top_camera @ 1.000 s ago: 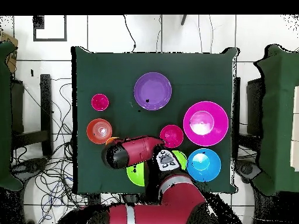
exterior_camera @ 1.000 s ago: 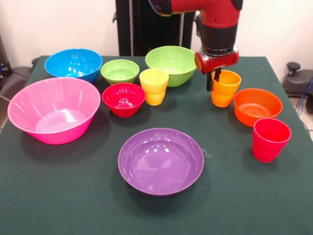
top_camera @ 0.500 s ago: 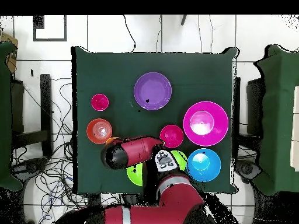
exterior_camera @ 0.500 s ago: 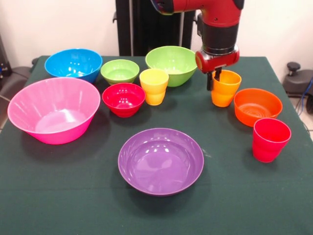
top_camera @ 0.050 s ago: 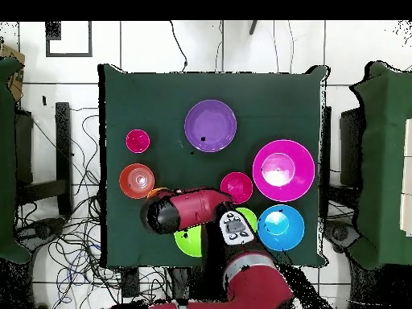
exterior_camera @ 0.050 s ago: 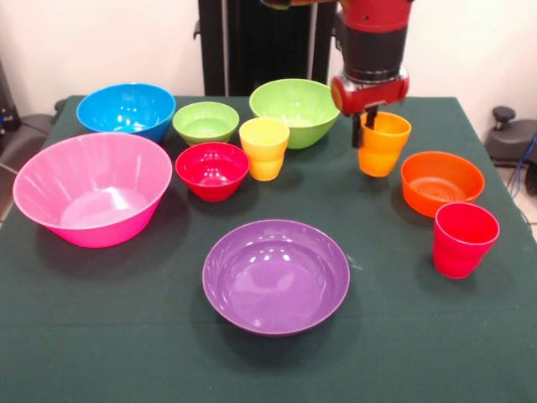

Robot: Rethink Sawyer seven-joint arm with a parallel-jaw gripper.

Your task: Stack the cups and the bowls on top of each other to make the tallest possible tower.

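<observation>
Cups first: your orange cup (exterior_camera @ 0.050 s ago: 383,144) hangs clear of the bench (exterior_camera @ 0.050 s ago: 126,336), tilted a little, with the hand (exterior_camera @ 0.050 s ago: 363,128) clamped on its rim, one finger inside and one outside. It sits just beside the small orange bowl (exterior_camera @ 0.050 s ago: 442,180) in the front view, and the gap beneath it looks small, though you cannot judge it well from this angle. The yellow cup (exterior_camera @ 0.050 s ago: 264,147) stands upright between the small red bowl (exterior_camera @ 0.050 s ago: 211,170) and the large lime green bowl (exterior_camera @ 0.050 s ago: 294,109). The red cup (exterior_camera @ 0.050 s ago: 464,238) stands upright near the small orange bowl, on the side nearer the camera.

No tower yet: the shallow purple bowl (exterior_camera @ 0.050 s ago: 276,275) lies alone and empty in the middle of the bench. The big ribbed pink bowl (exterior_camera @ 0.050 s ago: 91,188) and the blue bowl (exterior_camera @ 0.050 s ago: 126,109) sit at the picture's left (front view), with the small green bowl (exterior_camera @ 0.050 s ago: 205,122) just beside the blue one.

From overhead the arm (top_camera @ 0.050 s ago: 185,212) covers the orange cup almost entirely; you see only a sliver of orange at its edge.
</observation>
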